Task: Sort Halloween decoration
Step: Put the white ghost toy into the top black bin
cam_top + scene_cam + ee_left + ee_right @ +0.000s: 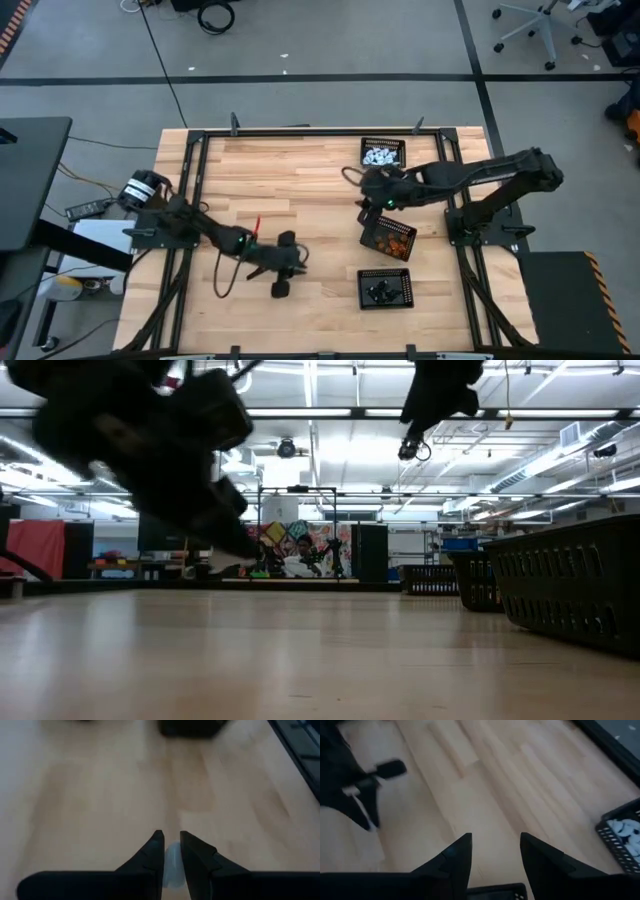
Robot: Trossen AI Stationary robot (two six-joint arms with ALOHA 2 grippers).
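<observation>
My left gripper (171,840) is over the table's near middle (292,262), shut on a small white Halloween figure (173,865). My right gripper (495,840) hangs open above the table's right half (362,190), with nothing between its fingers. It is between the tray of white figures (383,152) and the tray of orange figures (388,237). A third tray (385,288), with black figures, lies nearer the front edge. In the low view the left gripper (190,470) shows as a dark blur above the wood. My left gripper pinches the white figure (173,857) between its two fingers, a little behind their tips. The fingers slant down toward the table. The figure is lifted clear of the wood; which part of it the fingers are on is too blurred to tell.
The three black mesh trays stand in a column on the table's right half; their walls (570,590) rise at the right of the low view. Bare wood (290,190) spreads over the middle and left. A black frame rail (300,130) runs along the far edge.
</observation>
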